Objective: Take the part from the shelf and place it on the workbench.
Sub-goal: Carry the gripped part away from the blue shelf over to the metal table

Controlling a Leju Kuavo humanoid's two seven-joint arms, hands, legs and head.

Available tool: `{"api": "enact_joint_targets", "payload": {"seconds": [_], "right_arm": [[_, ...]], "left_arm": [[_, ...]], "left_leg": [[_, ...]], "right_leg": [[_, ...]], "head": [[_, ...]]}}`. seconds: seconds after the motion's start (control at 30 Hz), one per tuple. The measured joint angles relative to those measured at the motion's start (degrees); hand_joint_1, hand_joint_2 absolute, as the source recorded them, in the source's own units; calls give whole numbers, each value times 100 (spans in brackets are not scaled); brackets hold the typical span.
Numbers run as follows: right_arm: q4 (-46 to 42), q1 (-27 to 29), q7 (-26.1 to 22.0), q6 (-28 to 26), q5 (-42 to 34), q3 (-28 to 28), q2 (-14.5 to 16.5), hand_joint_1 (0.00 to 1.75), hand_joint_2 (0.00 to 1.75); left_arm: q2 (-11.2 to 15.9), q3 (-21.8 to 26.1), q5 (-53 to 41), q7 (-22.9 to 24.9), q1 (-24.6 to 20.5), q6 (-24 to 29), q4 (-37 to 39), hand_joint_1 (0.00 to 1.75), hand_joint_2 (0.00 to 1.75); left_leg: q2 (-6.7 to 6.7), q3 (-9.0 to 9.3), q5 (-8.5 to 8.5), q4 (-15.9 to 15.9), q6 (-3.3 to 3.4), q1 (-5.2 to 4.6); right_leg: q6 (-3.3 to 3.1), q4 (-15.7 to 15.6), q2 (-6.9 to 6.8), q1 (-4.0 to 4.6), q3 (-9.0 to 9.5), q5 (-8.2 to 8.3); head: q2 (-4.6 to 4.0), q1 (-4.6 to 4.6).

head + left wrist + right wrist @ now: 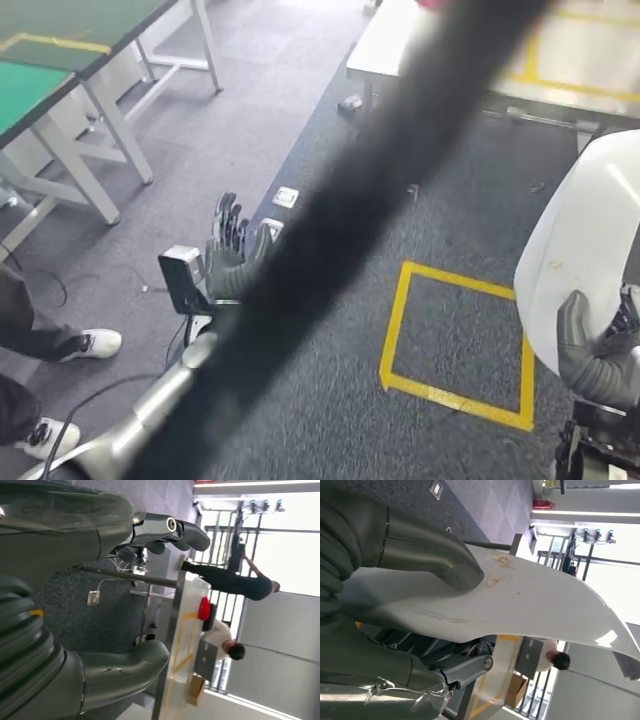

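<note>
My right hand point(600, 350) gripped the large curved white plastic panel point(581, 240) upright; my left hand point(230, 255) hung spread, holding nothing, workbench point(392, 40) ahead.

We have silver arms point(162, 390) ending in dark grey hands: left hand point(230, 255), right hand point(596, 355), with ribbed wrist covers point(22, 645) and darker fingers point(188, 532).

Looking down from the head onto grey carpet point(317, 420), blurred dark band across. Wrist cameras close behind each hand, turned sideways, both facing the yellow-taped workbench point(185, 645) and a seated person point(552, 657).
</note>
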Motion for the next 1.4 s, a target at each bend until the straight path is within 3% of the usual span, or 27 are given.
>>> {"api": "enact_joint_targets", "payload": {"seconds": [0.07,0.13,0.2,0.27,0.3,0.33,0.37,0.4,0.47,0.5,0.53,0.6,0.67,0.77,0.8,0.83,0.87,0.9,0.93,1.0,1.03,1.13,1.17,1.23,1.3,1.37,1.4], "right_arm": [[8,8,-14,-18,-22,-8,0,175,175],[5,1,-32,-28,-27,-21,0,175,175],[4,-8,-43,-29,-27,-30,0,175,175],[5,-6,-44,-32,-27,-33,0,175,175],[5,-3,-44,-35,-27,-33,0,175,175],[5,2,-44,-41,-27,-34,0,175,175],[5,6,-44,-47,-27,-38,0,175,175],[5,10,-44,-53,-27,-42,0,175,175],[6,17,-44,-60,-27,-50,0,175,175],[7,22,-43,-61,-29,-54,0,175,175],[8,30,-41,-60,-33,-63,0,175,175],[7,36,-41,-60,-39,-83,0,175,175],[8,22,-46,-58,-40,-94,0,175,175],[15,12,-49,-50,-43,-103,0,175,175],[18,17,-48,-49,-44,-108,0,175,175],[21,19,-47,-49,-44,-111,0,175,175],[24,18,-48,-48,-44,-113,0,175,175],[26,18,-48,-46,-44,-115,0,175,175],[29,17,-49,-45,-45,-116,0,175,175],[40,12,-52,-39,-54,-119,0,175,175],[47,9,-53,-33,-60,-119,0,175,175],[54,-24,-60,-3,-67,-121,0,175,175],[55,-39,-64,6,-69,-122,0,175,175],[58,-54,-77,15,-76,-123,0,175,175],[67,-58,-96,24,-93,-119,0,175,175],[80,-58,-112,31,-115,-116,0,175,175],[87,-58,-119,32,-125,-116,0,175,175]], "left_arm": [[-13,-6,-2,-19,-17,-8,12,0,175],[-19,-8,-5,-34,-35,-13,13,0,175],[-21,-8,-7,-43,-43,-13,15,0,175],[-20,-8,-6,-46,-27,-14,20,0,175],[-19,-8,-5,-46,-16,-17,22,0,175],[-18,-8,-4,-46,-9,-24,23,0,175],[-17,-8,-4,-46,-7,-34,24,0,175],[-17,-8,-4,-46,-8,-43,24,0,175],[-16,-8,-3,-44,-10,-54,25,0,175],[-15,-9,-3,-42,-13,-56,25,0,175],[-16,-10,-4,-40,-17,-57,26,0,175],[-17,-11,-8,-38,-30,-60,25,0,175],[-19,-12,-17,-40,-46,-60,24,0,175],[-23,-12,-25,-40,-46,-59,25,0,175],[-25,-12,-26,-39,-35,-58,25,0,175],[-25,-12,-26,-39,-27,-58,26,0,175],[-26,-12,-26,-39,-22,-58,26,0,175],[-27,-12,-26,-39,-19,-58,26,0,175],[-27,-12,-26,-39,-20,-58,27,0,175],[-28,-13,-27,-32,-20,-55,34,0,175],[-28,-14,-31,-28,-22,-52,38,0,175],[-28,-14,-42,-29,-36,-48,41,0,175],[-28,-14,-42,-31,-44,-48,43,0,175],[-28,-14,-42,-31,-50,-48,50,0,175],[-27,-14,-41,-31,-47,-55,71,0,175],[-27,-14,-42,-32,-50,-63,96,0,175],[-27,-14,-42,-33,-54,-66,106,0,175]], "left_leg": [[-2,8,-53,44,-64,2],[7,-94,-32,327,-114,15],[14,-526,-85,1033,-163,30],[17,-1099,-371,1743,-200,42],[17,-1309,-512,1893,-202,44],[17,-1423,-553,1848,-189,43],[18,-1440,-445,1615,-165,37],[18,-1380,-186,1236,-128,23],[18,-1204,530,437,-31,-29],[15,-1144,772,199,1,-56],[11,-1110,898,74,24,-72],[12,-1011,872,7,52,-59],[17,-847,819,-59,102,-29],[11,-654,674,-80,140,-22],[7,-588,614,-78,137,-22],[1,-506,547,-73,131,-21],[-4,-410,471,-65,124,-19],[-7,-306,389,-54,113,-17],[-10,-217,303,-40,98,-17],[-20,-119,159,12,47,-24],[-24,-108,112,33,16,-28],[-16,-188,104,242,-58,-25],[-7,-329,128,491,-83,-19],[11,-836,48,1247,-145,5],[14,-1378,-256,1851,-194,31],[16,-1628,-416,1918,-211,48],[17,-1627,-340,1740,-209,53]], "right_leg": [[-123,-48,6,29,58,-4],[-205,-74,20,18,151,-32],[-256,-108,25,5,274,-104],[-277,-120,30,9,391,-211],[-279,-121,37,13,460,-272],[-277,-122,44,16,541,-338],[-273,-125,50,20,628,-403],[-266,-128,52,25,715,-470],[-238,-143,64,29,835,-590],[-210,-161,74,29,868,-638],[-177,-162,84,29,896,-657],[-110,-143,87,40,942,-661],[-81,205,61,46,810,-680],[-31,1297,39,43,140,-1036],[-1,1506,38,42,-51,-1194],[29,1523,35,38,-157,-1271],[47,1348,32,33,-176,-1211],[56,1015,28,26,-122,-999],[52,592,26,17,-47,-634],[-14,9,21,29,66,-81],[-62,-104,21,43,88,49],[-169,-123,31,47,193,0],[-194,-139,31,35,244,-25],[-234,-164,27,15,352,-101],[-244,-167,25,5,462,-208],[-237,-167,30,-4,585,-310],[-228,-167,32,-8,652,-361]], "head": [[0,-15],[0,-33],[0,-55],[0,-69],[0,-74],[0,-79],[0,-84],[0,-88],[0,-82],[0,-81],[0,-80],[0,-86],[0,-74],[0,-43],[0,-38],[0,-34],[0,-32],[0,-29],[0,-22],[0,-18],[0,-18],[0,-30],[0,-40],[0,-63],[0,-78],[0,-90],[0,-94]]}}
